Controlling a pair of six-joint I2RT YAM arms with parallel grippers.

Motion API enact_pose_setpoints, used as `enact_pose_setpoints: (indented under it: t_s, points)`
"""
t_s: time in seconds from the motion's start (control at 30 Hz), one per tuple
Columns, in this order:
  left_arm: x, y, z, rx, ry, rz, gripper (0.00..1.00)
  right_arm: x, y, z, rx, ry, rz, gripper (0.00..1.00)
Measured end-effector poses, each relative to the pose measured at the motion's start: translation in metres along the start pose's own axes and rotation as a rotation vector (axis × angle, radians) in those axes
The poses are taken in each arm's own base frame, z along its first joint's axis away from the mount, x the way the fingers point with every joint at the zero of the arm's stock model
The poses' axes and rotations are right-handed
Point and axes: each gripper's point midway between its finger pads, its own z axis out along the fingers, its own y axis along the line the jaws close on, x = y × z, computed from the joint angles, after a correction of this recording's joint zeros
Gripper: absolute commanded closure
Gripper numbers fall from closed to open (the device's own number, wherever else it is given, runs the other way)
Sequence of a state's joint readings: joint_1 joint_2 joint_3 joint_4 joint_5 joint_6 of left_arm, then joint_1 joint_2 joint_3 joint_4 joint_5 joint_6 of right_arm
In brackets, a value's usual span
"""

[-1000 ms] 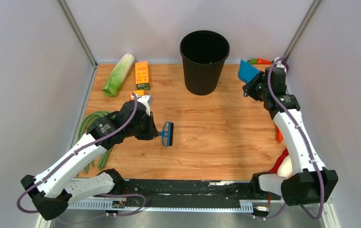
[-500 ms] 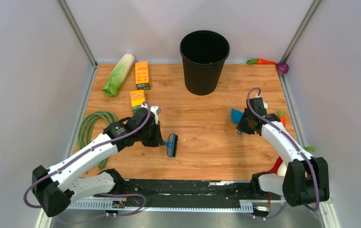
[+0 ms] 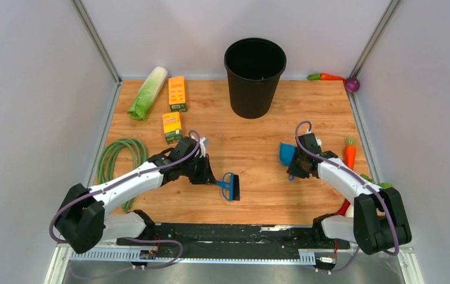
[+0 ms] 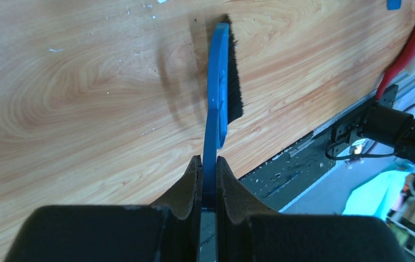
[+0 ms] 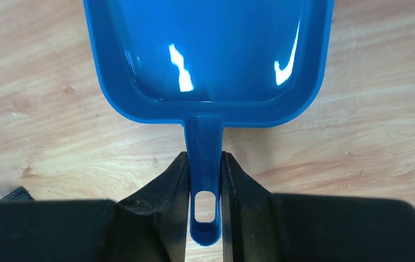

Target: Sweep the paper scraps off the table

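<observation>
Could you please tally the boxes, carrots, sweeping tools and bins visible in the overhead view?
Orange boxes: 2
Carrots: 2
Blue brush: 1
Blue dustpan: 1
Black bin: 1
Total: 7

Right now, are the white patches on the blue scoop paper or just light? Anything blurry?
Right wrist view: just glare, two reflections on the glossy blue plastic dustpan; the black right claw is slightly soft. Left wrist view: the blue hand brush with black bristles casts a faint shadow beside it on the light-brown wooden table; lower-right background is blurred.
</observation>
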State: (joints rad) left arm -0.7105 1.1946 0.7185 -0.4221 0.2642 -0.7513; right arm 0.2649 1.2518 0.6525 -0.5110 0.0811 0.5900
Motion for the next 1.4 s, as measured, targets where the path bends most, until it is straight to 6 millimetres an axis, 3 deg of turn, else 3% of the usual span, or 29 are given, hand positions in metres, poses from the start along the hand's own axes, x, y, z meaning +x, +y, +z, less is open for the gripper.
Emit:
enact_pose_setpoints:
  t_s: [0.13,0.4,0.53,0.67,0.83,1.03,1.2,1.37,1.4]
  points:
    - [0.007,0.009,0.016,0.025,0.038,-0.066,1.0,0.023,-0.003,0.007,-0.011,0.058,0.002,0.94]
    - [0.006,0.004,0.024,0.072,0.053,-0.11,0.98,0.034,0.011,0.01,-0.09,0.113,0.021,0.75]
    - [0.008,0.004,0.026,0.08,0.055,-0.112,0.84,0.035,0.015,0.009,-0.111,0.124,0.024,0.64]
    - [0.008,0.004,0.024,0.079,0.047,-0.109,0.68,0.04,0.017,0.008,-0.124,0.152,0.027,0.6]
    - [0.015,0.016,0.022,0.028,0.052,-0.116,0.49,0.042,0.019,0.006,-0.13,0.168,0.029,0.47]
    - [0.02,0.024,0.019,-0.01,0.062,-0.122,0.44,0.046,0.015,0.0,-0.107,0.192,0.029,0.35]
    - [0.023,0.03,0.012,-0.044,0.063,-0.113,0.43,0.049,0.008,-0.009,-0.077,0.204,0.027,0.31]
    - [0.01,0.022,-0.006,-0.057,0.018,-0.079,0.43,0.04,0.013,-0.026,-0.098,0.174,0.028,0.28]
    - [0.006,0.019,-0.01,-0.056,0.006,-0.071,0.43,0.036,0.015,-0.03,-0.109,0.16,0.028,0.17]
